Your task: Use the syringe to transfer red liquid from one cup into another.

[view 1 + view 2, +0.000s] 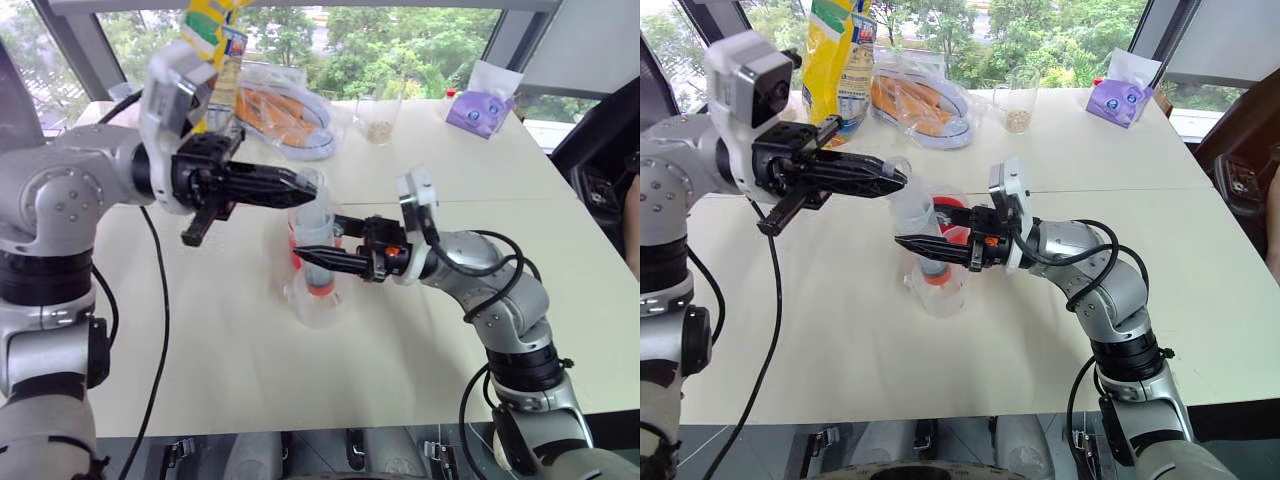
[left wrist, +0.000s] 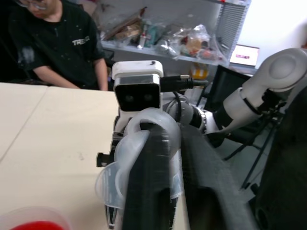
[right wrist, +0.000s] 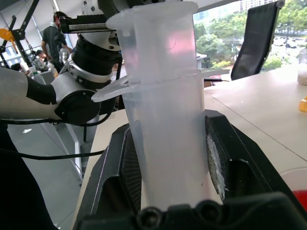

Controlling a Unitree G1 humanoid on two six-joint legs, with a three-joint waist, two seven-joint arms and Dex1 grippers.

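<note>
Over the table [image 1: 240,350], both claws clamp the upright syringe [image 1: 915,215].

White lettering (partly readable "TR") on a person's black shirt [image 2: 72,45]

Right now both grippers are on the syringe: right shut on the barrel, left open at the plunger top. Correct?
One thing is off: the left gripper is shut on the plunger top, not open, as the left wrist view shows. The right gripper is indeed shut on the barrel of the syringe.
</note>
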